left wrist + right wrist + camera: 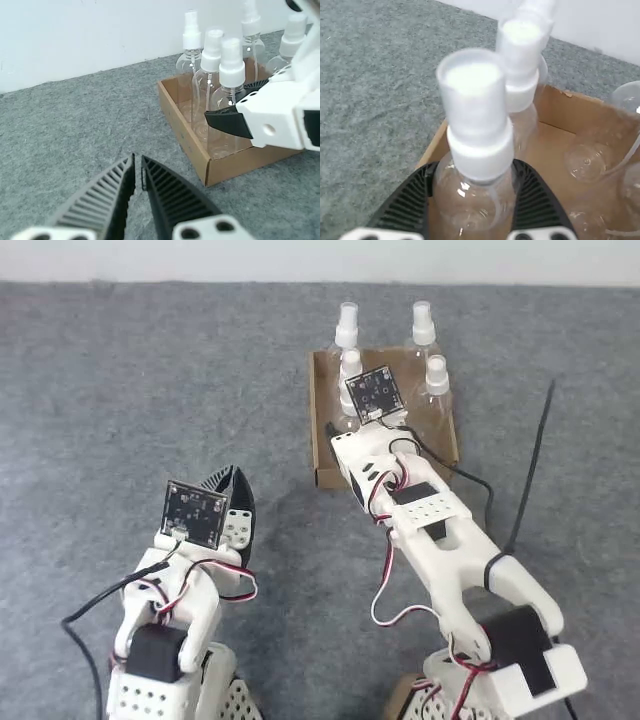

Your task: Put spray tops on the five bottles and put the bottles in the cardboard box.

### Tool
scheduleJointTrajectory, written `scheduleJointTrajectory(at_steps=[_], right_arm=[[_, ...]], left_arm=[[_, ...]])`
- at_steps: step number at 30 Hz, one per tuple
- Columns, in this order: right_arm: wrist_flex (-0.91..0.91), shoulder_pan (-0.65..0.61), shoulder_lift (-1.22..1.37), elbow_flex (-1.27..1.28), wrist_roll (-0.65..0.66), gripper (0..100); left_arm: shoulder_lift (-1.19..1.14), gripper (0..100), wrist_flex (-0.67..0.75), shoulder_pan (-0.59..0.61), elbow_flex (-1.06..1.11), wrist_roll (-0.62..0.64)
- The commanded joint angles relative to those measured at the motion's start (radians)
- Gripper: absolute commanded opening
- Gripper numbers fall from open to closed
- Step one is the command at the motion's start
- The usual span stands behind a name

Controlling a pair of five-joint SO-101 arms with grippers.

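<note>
The right hand (472,172) is closed round the shoulder of a clear plastic bottle with a white spray top (474,125), a black ribbed finger on either side of it; the bottle stands upright in the near corner of the shallow brown cardboard box (317,430), by the side wall; whether its base already touches the floor of the box cannot be told. Four more clear bottles with white tops (424,322) are inside the box too, and the closest of them (522,55) stands just behind the held one. The left hand (138,165) hangs over the grey felt-like counter (150,370), well apart from the box; its jaws are narrowed to a thin slit and it holds nothing.

By the look of it all five tops are on, and this is the last bottle to be set down. To do it well, the right hand should lower straight until the base sits flat, keeping the bottle plumb so it does not lean on its neighbour; then open only a little, since one finger has the cardboard wall beside it; then lift straight up past the spray top before drawing back, lest a finger catch the cap and tip the bottle.
</note>
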State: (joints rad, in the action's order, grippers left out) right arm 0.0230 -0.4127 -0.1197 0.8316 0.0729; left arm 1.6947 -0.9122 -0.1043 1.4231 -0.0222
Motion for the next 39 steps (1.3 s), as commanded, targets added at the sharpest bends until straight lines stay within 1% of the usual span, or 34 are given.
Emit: scheduleJointTrajectory(at_steps=[1,14,17,21,25,39], right_arm=[[0.018,0.010,-0.012,-0.006,0.014,0.7],[0.016,0.008,-0.012,-0.005,0.015,1.7],[0.015,0.008,-0.010,-0.003,0.015,9.7],[-0.030,0.002,-0.013,0.000,0.015,21.6],[-0.031,0.001,-0.015,0.000,0.015,28.1],[-0.025,0.001,-0.022,-0.014,0.015,28.3]], left_arm=[[0.014,1,0.025,-0.003,-0.002,0.003],[0.014,1,0.026,-0.006,0.002,0.002],[0.014,1,0.026,-0.006,0.002,0.002],[0.014,1,0.026,-0.006,0.002,0.002],[0.014,1,0.026,-0.006,0.002,0.002],[0.014,1,0.026,-0.006,0.002,0.002]])
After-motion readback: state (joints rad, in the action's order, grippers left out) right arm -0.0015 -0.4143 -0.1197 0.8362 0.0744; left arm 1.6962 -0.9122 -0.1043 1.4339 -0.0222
